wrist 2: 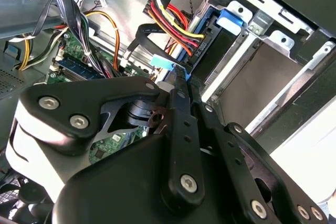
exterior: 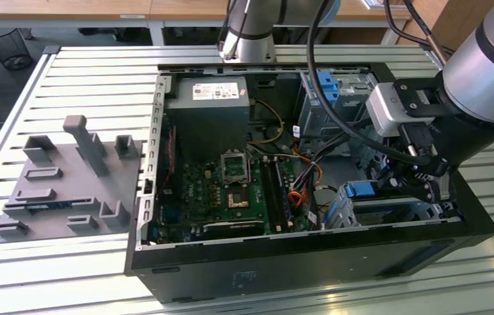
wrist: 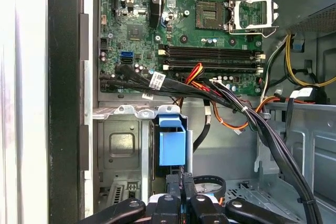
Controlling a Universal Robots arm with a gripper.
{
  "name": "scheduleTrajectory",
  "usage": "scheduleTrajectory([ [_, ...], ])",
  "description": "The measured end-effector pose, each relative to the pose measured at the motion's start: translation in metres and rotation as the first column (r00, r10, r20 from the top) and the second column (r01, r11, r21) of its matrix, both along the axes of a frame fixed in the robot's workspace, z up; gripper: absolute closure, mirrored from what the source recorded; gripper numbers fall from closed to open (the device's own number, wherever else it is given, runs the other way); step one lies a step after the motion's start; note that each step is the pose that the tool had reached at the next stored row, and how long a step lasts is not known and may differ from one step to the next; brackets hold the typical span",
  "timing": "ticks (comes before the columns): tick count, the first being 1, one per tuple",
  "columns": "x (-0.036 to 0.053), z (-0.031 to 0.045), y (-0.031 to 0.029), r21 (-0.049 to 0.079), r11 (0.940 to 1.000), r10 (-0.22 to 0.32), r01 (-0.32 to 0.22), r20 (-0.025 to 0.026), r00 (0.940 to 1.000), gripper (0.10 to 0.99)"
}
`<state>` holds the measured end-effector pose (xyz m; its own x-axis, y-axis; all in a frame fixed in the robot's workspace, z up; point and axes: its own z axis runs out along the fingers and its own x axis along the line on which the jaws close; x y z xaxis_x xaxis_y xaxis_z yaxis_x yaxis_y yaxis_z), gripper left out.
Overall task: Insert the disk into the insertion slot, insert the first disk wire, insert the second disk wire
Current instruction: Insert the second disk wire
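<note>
One claw (wrist 2: 181, 80), its fingers pressed together on a flat black wire's light-blue connector (wrist 2: 161, 62), sits low inside the open computer case (exterior: 317, 269) at the insertion slot (exterior: 395, 213), where the disk (wrist: 171, 148) in its blue carrier stands seated, motherboard (wrist: 184, 30) beyond at twelve o'clock.

1. In the exterior view, bright even light fell on the slatted table (exterior: 81, 72), and pale glare streaked its near slats.
2. The computer case (exterior: 317, 262) interior lay in shadow, darkest close around the jaws.
3. In the first wrist view, the table outside the case was blown out white.
4. In the second wrist view, the black gripper (wrist 2: 181, 85) body was large and sharp, and the cables beyond the jaws stayed sharp too.
</note>
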<state>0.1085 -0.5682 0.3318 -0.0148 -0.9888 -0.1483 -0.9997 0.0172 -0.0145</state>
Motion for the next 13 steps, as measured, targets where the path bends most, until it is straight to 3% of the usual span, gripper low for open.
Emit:
scheduleTrajectory([
  [13, 0.0007, 0.0000, 0.0000, 0.002, 1.0000, 0.001, -0.001, 0.0000, 1.0000, 0.941],
])
